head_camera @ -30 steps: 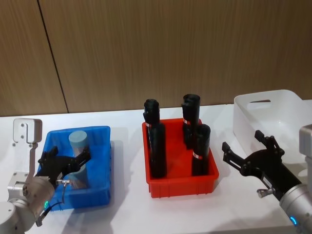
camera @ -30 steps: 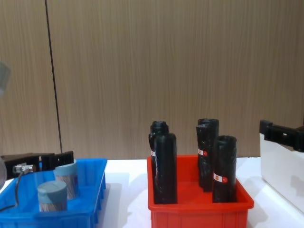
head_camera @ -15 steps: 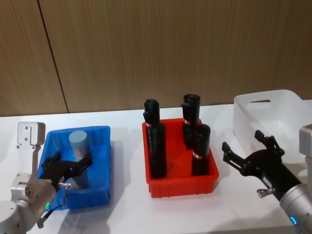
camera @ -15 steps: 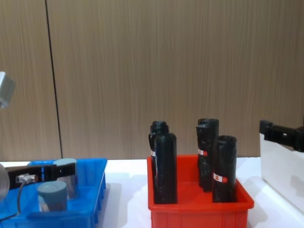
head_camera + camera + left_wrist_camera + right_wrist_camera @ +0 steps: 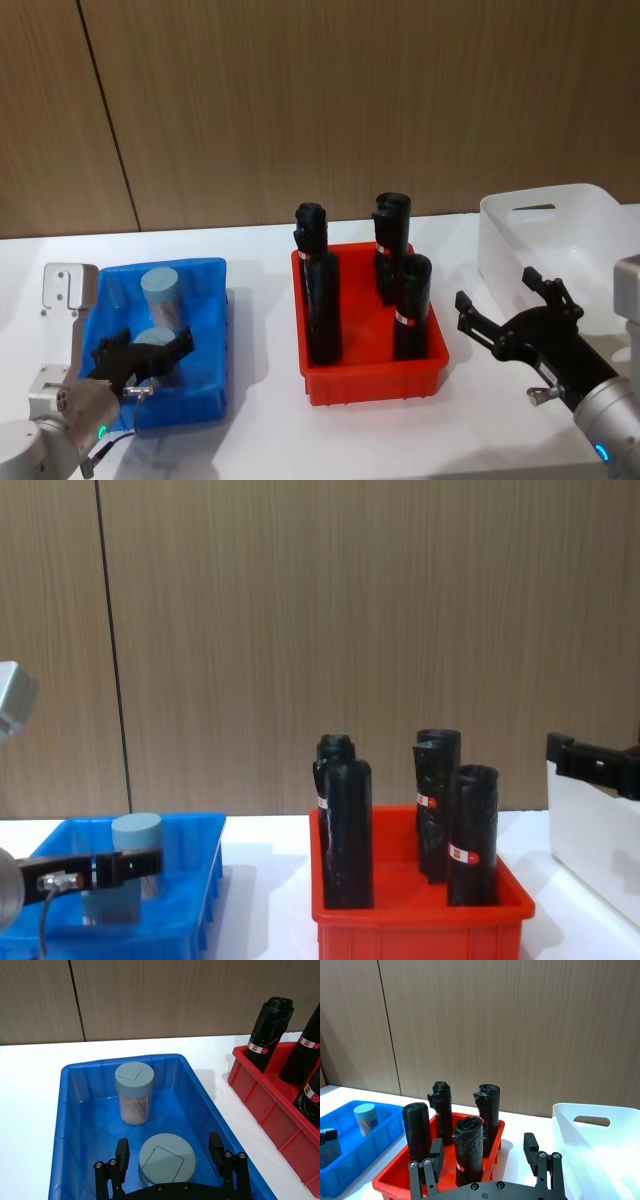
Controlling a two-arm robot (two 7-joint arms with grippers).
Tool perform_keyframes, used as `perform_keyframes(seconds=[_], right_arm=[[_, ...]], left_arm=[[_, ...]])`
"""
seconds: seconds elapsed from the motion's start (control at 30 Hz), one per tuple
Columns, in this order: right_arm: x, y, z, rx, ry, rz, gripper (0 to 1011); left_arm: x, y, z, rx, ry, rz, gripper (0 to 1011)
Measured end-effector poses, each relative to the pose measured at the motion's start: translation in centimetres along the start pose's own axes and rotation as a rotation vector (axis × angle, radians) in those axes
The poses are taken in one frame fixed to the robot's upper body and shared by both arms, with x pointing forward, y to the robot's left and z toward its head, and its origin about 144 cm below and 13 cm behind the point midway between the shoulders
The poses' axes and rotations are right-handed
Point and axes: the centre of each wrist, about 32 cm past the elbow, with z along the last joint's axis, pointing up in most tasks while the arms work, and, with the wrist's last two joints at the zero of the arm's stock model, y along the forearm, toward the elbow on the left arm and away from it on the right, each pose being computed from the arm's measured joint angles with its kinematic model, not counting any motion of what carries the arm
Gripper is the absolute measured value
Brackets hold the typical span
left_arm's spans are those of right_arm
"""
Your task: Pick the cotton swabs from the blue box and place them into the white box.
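Two cotton swabs jars with pale blue lids stand in the blue box (image 5: 212, 300). The far jar (image 5: 161, 293) stands free. My left gripper (image 5: 143, 356) is open and low inside the box, its fingers straddling the near jar (image 5: 166, 1160) with a gap on each side. From the chest view, a finger (image 5: 100, 868) crosses in front of that jar (image 5: 112, 904). The white box (image 5: 600, 215) stands at the far right. My right gripper (image 5: 507, 302) hangs open beside it, holding nothing.
A red bin (image 5: 372, 375) with four tall black rolls (image 5: 322, 300) stands mid-table between the two boxes. Bare white table lies in front of the bins. A wooden wall closes off the back.
My left gripper has dropped lower into the blue box and drawn back slightly, so its fingers now flank the near jar. The right arm has not moved.
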Motion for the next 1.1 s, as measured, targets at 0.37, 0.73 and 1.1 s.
perform_keyframes(seconds=[0.37,0.73,1.1], right_arm=[[0.0,0.0,0.0,0.0,0.0,0.0,1002],[0.0,0.0,0.0,0.0,0.0,0.0,1002],[0.0,0.0,0.0,0.0,0.0,0.0,1002]], left_arm=[[0.1,-0.4,-0.6,0.019,0.006,-0.011,1003],[0.1,-0.7,-0.7,0.029,-0.022,-0.021,712],[-0.5,-0.4,0.4,-0.015,-0.085,-0.035,689]])
